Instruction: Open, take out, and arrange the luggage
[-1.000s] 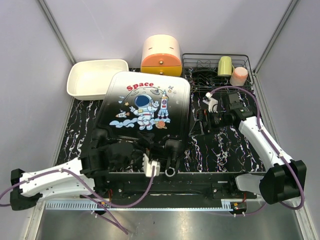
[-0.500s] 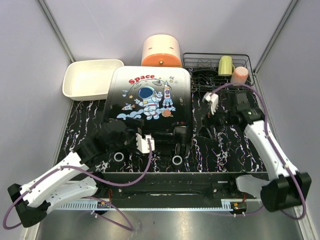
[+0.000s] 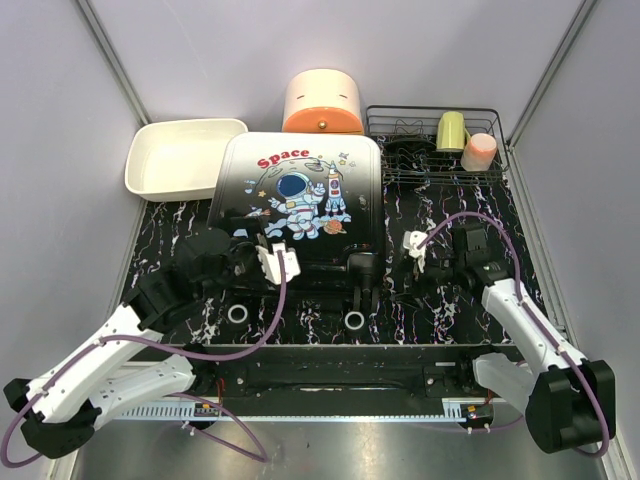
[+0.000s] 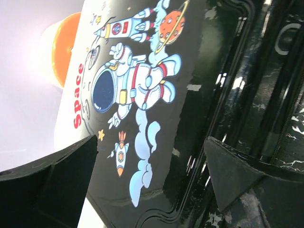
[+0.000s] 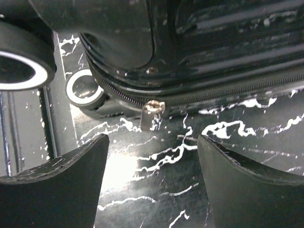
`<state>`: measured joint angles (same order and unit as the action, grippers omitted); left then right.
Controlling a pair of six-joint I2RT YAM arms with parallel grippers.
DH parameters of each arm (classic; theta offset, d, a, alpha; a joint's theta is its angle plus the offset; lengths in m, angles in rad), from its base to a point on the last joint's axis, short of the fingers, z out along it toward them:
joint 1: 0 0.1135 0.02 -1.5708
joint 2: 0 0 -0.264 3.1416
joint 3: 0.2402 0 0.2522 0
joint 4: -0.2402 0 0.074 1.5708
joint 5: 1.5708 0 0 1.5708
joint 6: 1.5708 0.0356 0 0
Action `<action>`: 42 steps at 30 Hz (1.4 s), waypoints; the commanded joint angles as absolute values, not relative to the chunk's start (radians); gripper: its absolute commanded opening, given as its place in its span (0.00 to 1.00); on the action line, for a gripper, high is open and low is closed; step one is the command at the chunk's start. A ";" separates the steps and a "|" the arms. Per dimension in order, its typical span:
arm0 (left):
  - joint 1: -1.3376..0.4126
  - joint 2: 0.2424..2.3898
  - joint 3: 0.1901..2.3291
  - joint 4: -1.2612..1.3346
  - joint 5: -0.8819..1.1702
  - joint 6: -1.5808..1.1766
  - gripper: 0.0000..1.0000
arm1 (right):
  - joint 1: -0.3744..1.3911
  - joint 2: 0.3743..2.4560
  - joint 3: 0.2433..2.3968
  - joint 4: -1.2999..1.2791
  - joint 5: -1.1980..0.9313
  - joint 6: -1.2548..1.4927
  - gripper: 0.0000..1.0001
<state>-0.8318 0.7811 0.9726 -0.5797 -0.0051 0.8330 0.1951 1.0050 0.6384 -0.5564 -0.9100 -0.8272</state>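
Plainly, the luggage (image 3: 298, 205) lies flat and closed at mid-table, astronaut side up. Its long axis runs from the wheels (image 3: 354, 320) at the near end toward the orange-and-cream box (image 3: 322, 105) at the back. The right gripper (image 5: 152, 142) sits low beside the case's right flank near the wheel corner, jaws apart and empty. The metal zipper pull (image 5: 152, 108) hangs straight ahead of it on the seam, not yet touched. The left gripper (image 3: 240, 258) hovers over the near-left shell, spread wide, holding nothing. The right arm is nearer the pull, so unzipping likely falls to it.
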 commanded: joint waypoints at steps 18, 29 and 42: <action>-0.750 0.779 1.019 -0.558 -0.138 0.706 0.99 | 0.370 1.065 0.575 -0.170 -0.712 -0.659 0.47; -0.700 0.732 0.976 -0.568 -0.091 0.672 0.99 | 0.368 0.954 0.548 -0.199 -0.674 -0.621 0.04; -0.650 0.706 0.966 -0.620 -0.039 0.623 0.99 | 0.312 0.949 0.606 -0.198 -0.595 -0.598 0.00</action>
<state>-0.6724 0.7132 0.9638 -0.6258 -0.0818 0.6582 0.3569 0.9459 0.5278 -0.2829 -0.6624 -0.6125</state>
